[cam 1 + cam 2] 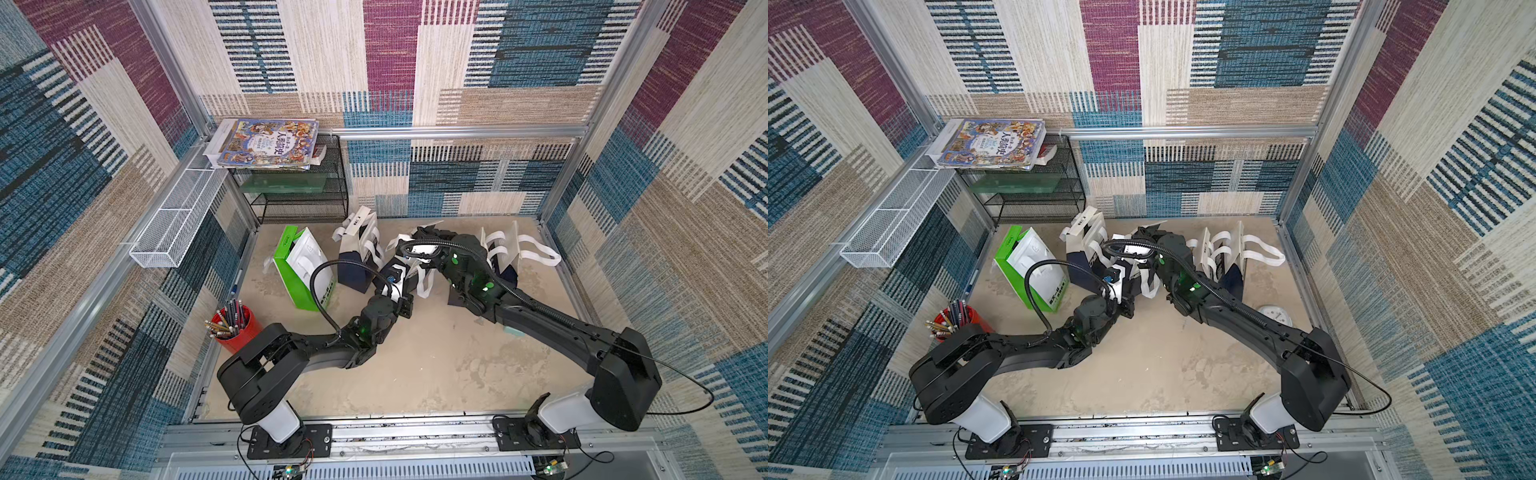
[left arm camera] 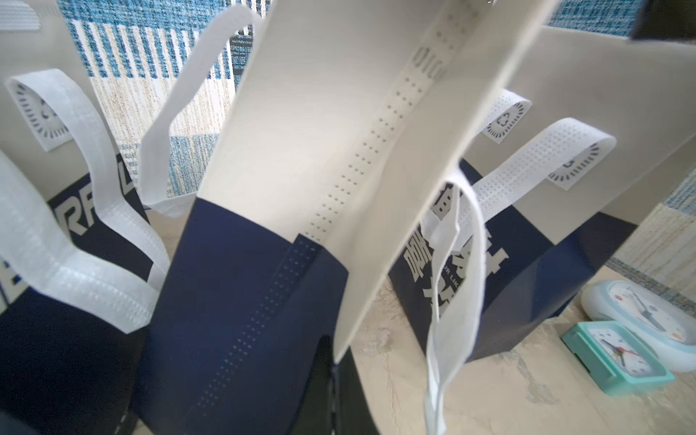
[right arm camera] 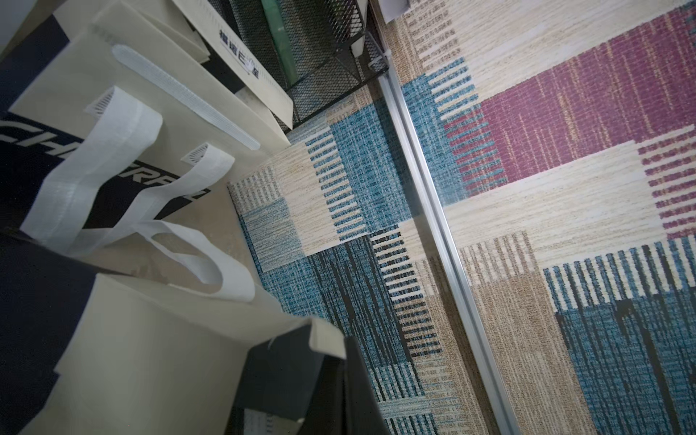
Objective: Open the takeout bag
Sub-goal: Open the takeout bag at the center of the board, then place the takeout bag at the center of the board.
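Bags (image 2: 546, 263) flank takeout bag (image 2: 301, 132) | clocks (image 2: 621, 357) near | left gripper (image 1: 408, 261), right gripper (image 3: 335, 373) pinch its rim

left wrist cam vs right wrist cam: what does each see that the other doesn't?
Left wrist only: two clocks on the table, a teal square clock and a pale blue clock, plus a cream panel of the takeout bag filling the middle of the picture.
Right wrist only: the black mesh rack, the aluminium frame rail and a purple wall patch.
Both: navy-and-cream bags with white handles, and blue-striped wall covering.
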Action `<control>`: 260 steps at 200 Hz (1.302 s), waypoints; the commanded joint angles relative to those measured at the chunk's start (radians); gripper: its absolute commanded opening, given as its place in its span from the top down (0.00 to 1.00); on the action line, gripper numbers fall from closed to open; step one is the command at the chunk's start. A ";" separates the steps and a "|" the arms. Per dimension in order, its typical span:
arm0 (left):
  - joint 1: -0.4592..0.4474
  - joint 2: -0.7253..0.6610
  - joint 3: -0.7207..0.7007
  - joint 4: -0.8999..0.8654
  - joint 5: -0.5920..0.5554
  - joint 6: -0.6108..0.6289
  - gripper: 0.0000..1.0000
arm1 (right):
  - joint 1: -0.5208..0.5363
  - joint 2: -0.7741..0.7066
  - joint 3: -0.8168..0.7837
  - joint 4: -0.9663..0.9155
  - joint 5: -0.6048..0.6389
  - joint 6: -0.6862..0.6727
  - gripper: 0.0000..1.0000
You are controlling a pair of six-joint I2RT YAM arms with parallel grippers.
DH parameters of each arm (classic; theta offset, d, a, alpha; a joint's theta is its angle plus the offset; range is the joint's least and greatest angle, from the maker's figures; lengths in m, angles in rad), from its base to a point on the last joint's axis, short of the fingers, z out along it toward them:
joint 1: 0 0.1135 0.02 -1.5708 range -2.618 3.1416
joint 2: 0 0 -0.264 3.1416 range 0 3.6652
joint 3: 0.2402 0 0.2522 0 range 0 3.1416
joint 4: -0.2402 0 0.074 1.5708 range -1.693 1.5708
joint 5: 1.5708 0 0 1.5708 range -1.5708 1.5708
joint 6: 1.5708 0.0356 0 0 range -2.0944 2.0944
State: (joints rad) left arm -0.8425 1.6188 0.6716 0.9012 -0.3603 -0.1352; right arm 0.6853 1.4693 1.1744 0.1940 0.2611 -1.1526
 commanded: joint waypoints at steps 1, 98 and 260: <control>0.001 0.006 0.004 -0.085 -0.032 0.015 1.00 | -0.007 -0.013 0.069 -0.105 -0.032 0.015 1.00; 0.004 0.065 0.078 -0.119 -0.073 -0.092 1.00 | -0.032 -0.075 0.124 -0.201 -0.041 0.567 0.22; 0.072 0.187 0.282 -0.174 -0.008 -0.310 1.00 | -0.129 -0.264 -0.065 -0.122 0.066 0.832 0.23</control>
State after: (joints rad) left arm -0.7723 1.8027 0.9398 0.7429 -0.4076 -0.3992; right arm 0.5568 1.2125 1.1164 0.0254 0.3157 -0.3378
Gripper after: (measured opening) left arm 0.054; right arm 0.769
